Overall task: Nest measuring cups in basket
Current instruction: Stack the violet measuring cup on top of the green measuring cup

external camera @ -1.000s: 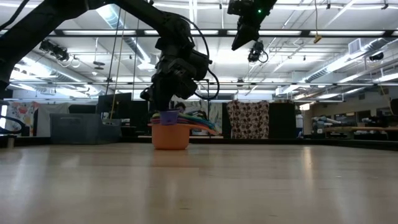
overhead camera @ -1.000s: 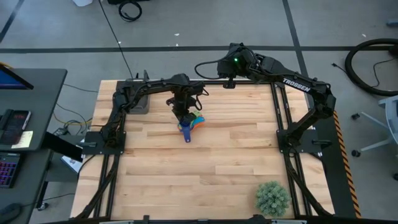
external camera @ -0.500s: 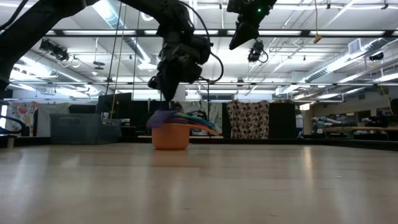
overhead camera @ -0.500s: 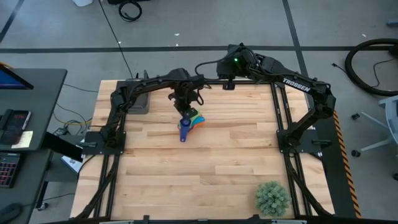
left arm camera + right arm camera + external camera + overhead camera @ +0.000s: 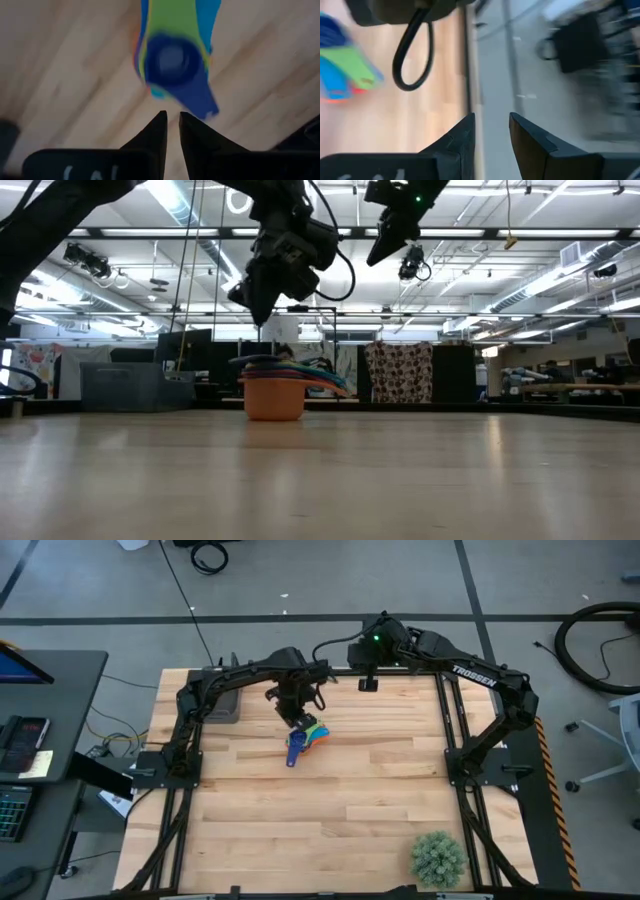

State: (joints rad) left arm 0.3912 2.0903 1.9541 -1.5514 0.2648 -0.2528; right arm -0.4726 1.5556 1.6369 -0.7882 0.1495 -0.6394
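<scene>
Dark left gripper hangs above my nested measuring cups, fingers nearly closed, empty. Right gripper waits raised at the tabletop's far edge, fingers apart.

spiky green plant ball, wooden table

Robotics lab or workshop: pale wooden butcher-block tabletop, grey concrete floor, exposed ceiling strip lights.

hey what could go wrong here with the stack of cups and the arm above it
The nested measuring cups sit on bare table, not in the basket, so the stack must travel and could topple. The dark blue cup on top looks loosely seated. The left gripper, empty just above, could clip it.
</scene>
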